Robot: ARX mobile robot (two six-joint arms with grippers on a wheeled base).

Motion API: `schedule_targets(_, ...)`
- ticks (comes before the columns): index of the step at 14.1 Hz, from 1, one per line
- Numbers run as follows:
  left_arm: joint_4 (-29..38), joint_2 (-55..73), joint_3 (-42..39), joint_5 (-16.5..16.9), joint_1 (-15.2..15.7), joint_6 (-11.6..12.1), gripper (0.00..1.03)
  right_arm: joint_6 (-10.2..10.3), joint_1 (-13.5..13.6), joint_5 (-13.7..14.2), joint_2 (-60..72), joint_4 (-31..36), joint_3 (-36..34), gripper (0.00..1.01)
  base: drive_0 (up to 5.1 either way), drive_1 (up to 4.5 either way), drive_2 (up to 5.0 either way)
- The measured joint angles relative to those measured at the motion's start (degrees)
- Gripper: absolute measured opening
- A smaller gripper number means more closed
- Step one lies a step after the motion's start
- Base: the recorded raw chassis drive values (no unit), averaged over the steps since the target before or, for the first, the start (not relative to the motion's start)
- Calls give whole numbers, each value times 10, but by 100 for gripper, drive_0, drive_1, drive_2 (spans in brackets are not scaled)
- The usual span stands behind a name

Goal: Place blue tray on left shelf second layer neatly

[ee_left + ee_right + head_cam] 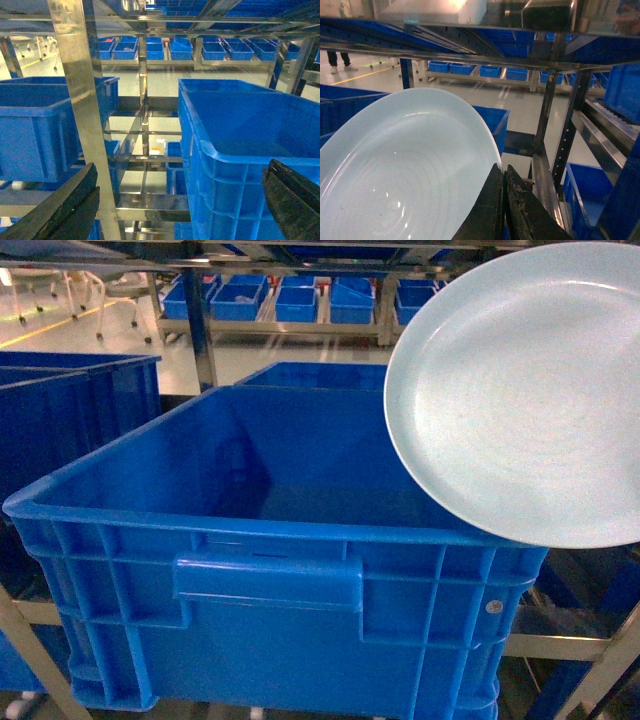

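**Pale tray held aloft at the rack, not yet shelved**

A warehouse floor of pale concrete stretches behind rows of steel racking loaded with small blue bins [296, 302], a yellow line running along the aisle. In the foreground stands the left shelf [82, 115], its shiny perforated uprights and bar tiers carrying a large blue crate [270, 570] whose open top fills the head view.

The blue tray [525, 390] hangs tilted in the air at the upper right of the head view, above the crate's far right corner and touching nothing below it. The right gripper [505, 207] has its dark fingers pressed together on the tray's rim, as the right wrist view shows. The left gripper [180, 200] holds nothing, its fingers spread wide at either edge of its own view, facing the rack.

Judging from this, the tray is lifted and brought to the shelf; setting it down neatly on the second tier remains. Which tier lies ahead cannot be told.

No brand, label or legible writing appears anywhere.
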Motion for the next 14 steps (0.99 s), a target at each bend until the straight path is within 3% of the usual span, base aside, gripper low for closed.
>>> schedule_targets(3, 0, 0, 0, 0, 0, 0, 98, 0, 4, -6, 57, 20, 29, 2, 0, 0, 0)
schedule_targets(10, 0, 0, 0, 0, 0, 0, 98, -1, 54, 5, 163, 25, 118, 2, 0, 0, 0)
schedule_targets(14, 0, 0, 0, 0, 0, 0, 98, -1, 59, 5, 192, 23, 144, 2, 0, 0, 0)
